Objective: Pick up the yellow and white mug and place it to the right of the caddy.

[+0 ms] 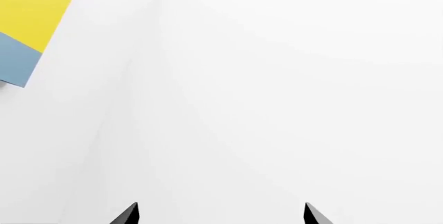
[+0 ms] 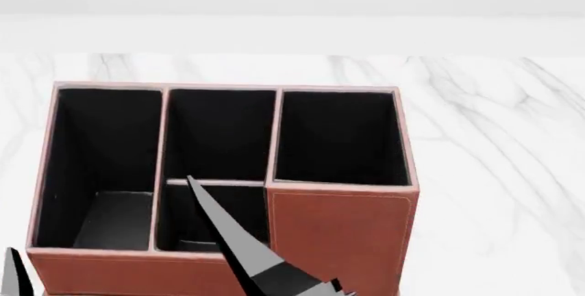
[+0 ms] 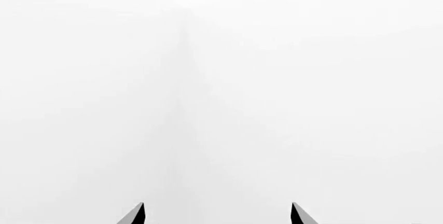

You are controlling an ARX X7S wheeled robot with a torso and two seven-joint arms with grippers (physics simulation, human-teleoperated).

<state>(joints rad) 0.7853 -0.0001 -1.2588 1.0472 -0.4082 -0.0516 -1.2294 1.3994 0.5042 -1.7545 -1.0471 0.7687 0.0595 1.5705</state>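
The yellow and white mug is out of view in every frame. The caddy (image 2: 340, 236), a reddish-brown box with black-lined compartments, fills the head view on a white marble table (image 2: 498, 145). A long grey pointed finger (image 2: 229, 238) rises in front of the caddy's lower middle compartment, and another tip (image 2: 11, 272) shows at the bottom left; I cannot tell which arm each belongs to. My left gripper (image 1: 221, 206) is open with nothing between its tips. My right gripper (image 3: 217, 206) is open too, facing a blank white surface.
A flat yellow and blue panel (image 1: 31, 14) shows on the white wall in the left wrist view. Bare marble lies to the right of the caddy and behind it, up to a white back wall (image 2: 292, 32).
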